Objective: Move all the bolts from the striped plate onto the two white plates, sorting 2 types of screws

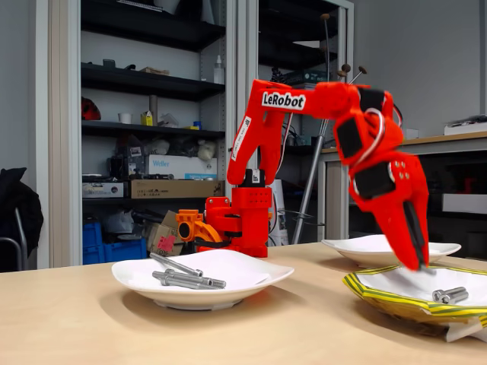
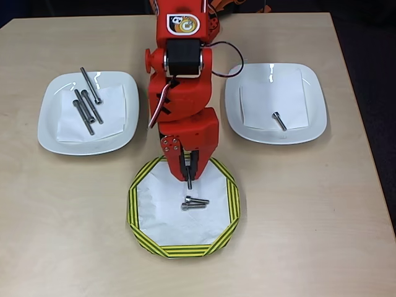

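A light wooden table [image 2: 297,216] fills the overhead view, with dark floor [image 2: 371,80] beyond its right edge. In the fixed view, dark shelves [image 1: 144,80] behind hold a long cardboard box [image 1: 171,188], and blue crates [image 1: 114,243] sit on the floor below.

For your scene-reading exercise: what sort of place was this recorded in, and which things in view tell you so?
Probably a workshop or lab storeroom. In the fixed view, dark shelves hold boxes and equipment, a cardboard box sits lower down, and a workbench stands at the right. The red arm works on a wooden table.
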